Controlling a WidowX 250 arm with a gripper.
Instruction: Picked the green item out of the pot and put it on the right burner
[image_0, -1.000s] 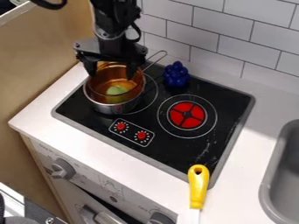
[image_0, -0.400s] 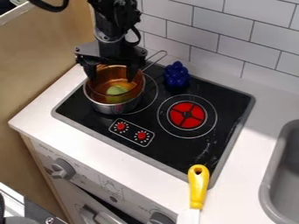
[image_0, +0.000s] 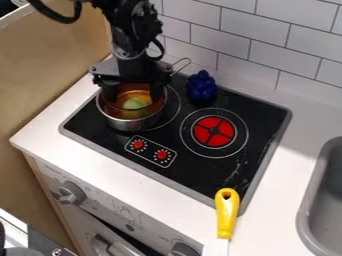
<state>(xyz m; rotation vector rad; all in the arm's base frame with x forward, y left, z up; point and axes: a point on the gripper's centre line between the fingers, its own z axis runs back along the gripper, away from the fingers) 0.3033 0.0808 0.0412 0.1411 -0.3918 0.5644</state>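
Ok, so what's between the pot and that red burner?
In the camera view, just flat black cooktop with printed white lines: part of a ring beside the pot, then the outer ring around the red burner.

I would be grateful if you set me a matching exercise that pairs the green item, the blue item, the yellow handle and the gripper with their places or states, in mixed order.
Things
1. Green item
2. Blue item
3. Yellow handle
4. Gripper

Places and states
A. At the near corner of the stove top
B. Fingers apart at the mouth of the pot
C. Behind the red burner
D. Lying inside the pot

Right pairs: 1-D, 2-C, 3-A, 4-B
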